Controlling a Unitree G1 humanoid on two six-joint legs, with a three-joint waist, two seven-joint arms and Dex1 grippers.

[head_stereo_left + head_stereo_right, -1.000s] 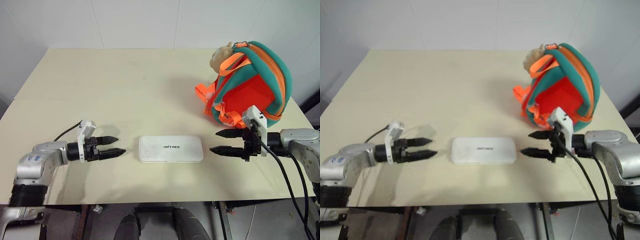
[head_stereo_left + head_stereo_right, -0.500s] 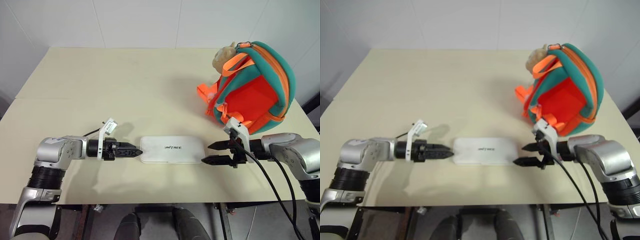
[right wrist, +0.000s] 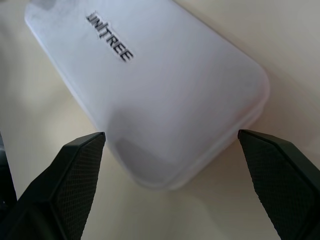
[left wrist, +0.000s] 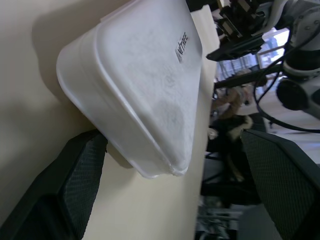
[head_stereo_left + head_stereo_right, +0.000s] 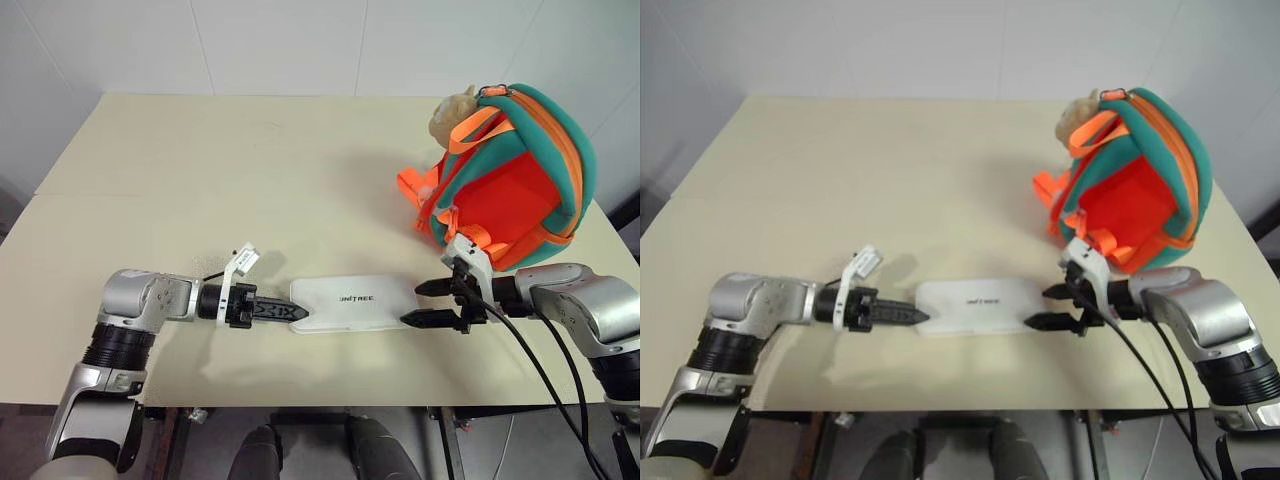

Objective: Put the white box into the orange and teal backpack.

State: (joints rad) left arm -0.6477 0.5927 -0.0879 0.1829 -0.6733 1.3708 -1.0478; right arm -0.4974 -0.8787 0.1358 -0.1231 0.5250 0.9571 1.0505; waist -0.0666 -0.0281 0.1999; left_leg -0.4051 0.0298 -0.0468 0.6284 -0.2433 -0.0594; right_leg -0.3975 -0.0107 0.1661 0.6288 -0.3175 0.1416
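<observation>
Pale cream bench (image 5: 200, 180) carrying the white box (image 5: 352, 303), which lies flat near the front edge with its grey lettering facing up. The orange and teal backpack (image 5: 515, 185) stands at the far right of the bench, well apart from the box, with a beige plush head (image 5: 452, 112) at its top. The left gripper (image 5: 275, 312) meets the box's left end, jaws spread wide, with one finger (image 4: 65, 185) touching the box's underside in the left wrist view. The right gripper (image 5: 428, 303) faces the box's right end, jaws open with one finger (image 3: 75, 175) on either side of that end, not gripping it.
</observation>
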